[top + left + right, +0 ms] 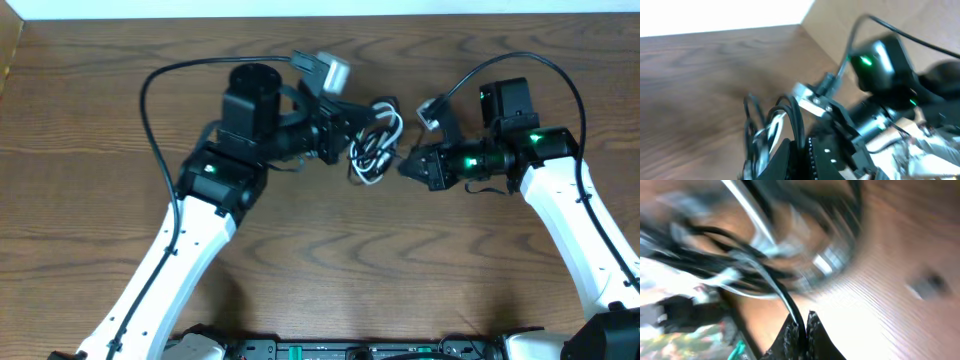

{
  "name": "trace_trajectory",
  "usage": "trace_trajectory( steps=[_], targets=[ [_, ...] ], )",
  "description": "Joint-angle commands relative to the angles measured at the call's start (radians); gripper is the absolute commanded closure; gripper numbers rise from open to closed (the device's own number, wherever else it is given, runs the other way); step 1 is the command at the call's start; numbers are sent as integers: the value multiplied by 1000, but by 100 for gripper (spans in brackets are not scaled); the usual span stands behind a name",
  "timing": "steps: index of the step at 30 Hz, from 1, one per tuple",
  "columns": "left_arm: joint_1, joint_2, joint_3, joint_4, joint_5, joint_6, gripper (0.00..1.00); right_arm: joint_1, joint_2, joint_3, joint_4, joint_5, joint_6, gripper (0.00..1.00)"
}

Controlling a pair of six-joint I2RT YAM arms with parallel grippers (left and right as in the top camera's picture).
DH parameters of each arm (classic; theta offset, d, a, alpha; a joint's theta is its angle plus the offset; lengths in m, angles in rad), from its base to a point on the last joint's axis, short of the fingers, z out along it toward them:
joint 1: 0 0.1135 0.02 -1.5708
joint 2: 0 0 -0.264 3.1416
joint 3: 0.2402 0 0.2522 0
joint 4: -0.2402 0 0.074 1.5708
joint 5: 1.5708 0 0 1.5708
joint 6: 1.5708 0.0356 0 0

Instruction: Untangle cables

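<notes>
The cables (375, 140) hang as a small knot of thin black and whitish cords above the middle of the table, between my two grippers. My left gripper (347, 140) meets the knot from the left. In the left wrist view its jaws (804, 150) are shut on a black cord of the cables (790, 120), which loop up beyond them. My right gripper (405, 165) comes in from the right. The blurred right wrist view shows that gripper (804, 322) shut on one black cord of the cables (770, 280). Plug ends are not clear to me.
The wooden table (320, 260) runs to a pale wall at the back edge (300, 12). A thick black arm wire (150, 110) arcs left of the left arm. The right arm's wrist with its green light (880, 65) is close to the right of the knot.
</notes>
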Motion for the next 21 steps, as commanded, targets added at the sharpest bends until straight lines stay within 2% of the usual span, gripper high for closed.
trace_trajectory(
  steps=[1, 3, 10, 16, 21],
  targets=[
    [87, -7, 15, 1, -25, -5, 92, -12, 4, -5, -43, 364, 119, 99],
    [130, -8, 15, -22, -25, -5, 93, -29, 4, -5, -62, 420, 135, 99],
    [245, -22, 15, -138, -17, -5, 92, -149, 4, -5, -73, 430, 161, 99],
    [262, -38, 15, -167, -16, 10, 92, -228, 4, -5, -100, 430, 163, 99],
    [244, -39, 15, -168, -6, 10, 92, -225, 4, -5, -115, 425, 147, 99]
  ],
)
